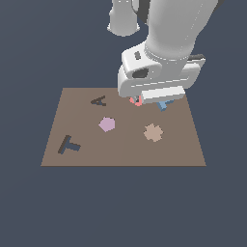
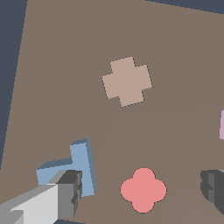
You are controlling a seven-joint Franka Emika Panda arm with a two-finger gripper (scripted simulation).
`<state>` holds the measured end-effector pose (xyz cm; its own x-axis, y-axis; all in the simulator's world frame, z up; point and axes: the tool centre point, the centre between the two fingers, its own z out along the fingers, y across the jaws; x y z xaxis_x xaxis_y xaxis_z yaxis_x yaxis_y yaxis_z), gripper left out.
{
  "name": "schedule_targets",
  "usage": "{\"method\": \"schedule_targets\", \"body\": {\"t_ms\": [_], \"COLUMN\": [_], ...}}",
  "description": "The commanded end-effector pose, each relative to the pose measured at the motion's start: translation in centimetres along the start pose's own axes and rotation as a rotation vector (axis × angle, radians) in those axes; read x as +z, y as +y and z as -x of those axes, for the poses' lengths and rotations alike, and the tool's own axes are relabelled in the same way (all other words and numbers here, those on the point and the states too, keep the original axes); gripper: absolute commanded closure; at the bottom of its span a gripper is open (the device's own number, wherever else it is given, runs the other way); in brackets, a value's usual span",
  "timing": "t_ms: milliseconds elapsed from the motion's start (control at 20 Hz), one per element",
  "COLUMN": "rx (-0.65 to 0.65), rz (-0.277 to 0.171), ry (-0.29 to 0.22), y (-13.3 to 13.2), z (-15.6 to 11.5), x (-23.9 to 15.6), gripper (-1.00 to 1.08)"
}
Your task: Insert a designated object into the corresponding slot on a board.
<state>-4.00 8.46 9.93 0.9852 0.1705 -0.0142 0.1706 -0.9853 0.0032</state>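
Beside one of the fingers [image 2: 65, 192], blue T [image 2: 81, 164], ungrasped

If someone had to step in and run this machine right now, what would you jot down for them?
Claw: open and empty, fingers wide apart. One grey finger sits beside the small light-blue T-shaped block; the pink-red clover-shaped piece lies between the fingers.
Things: the blue T lies on the large flat brown board, near its far edge, mostly hidden under the claw in the exterior view. The dark T-shaped cut-out is at the near corner on the exterior view's left, unfilled.
Done: nothing gripped yet.
Left: probably centre on the T, grip, carry it across, insert.
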Motion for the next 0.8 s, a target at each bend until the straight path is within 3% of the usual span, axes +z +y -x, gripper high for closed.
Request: {"method": "schedule_targets", "body": {"t_ms": [0,350,750], "rx": [-0.054,-0.146,-0.162], "rz": [-0.003,-0.005,-0.005], "ry": [0.005,0.013,0.013], "y": [-2.5,-6.7,-7.4], "z": [0.7,2.0,2.3], "x": [1.5,4.3,4.9], "gripper": [-0.92,-0.92,-0.92]}}
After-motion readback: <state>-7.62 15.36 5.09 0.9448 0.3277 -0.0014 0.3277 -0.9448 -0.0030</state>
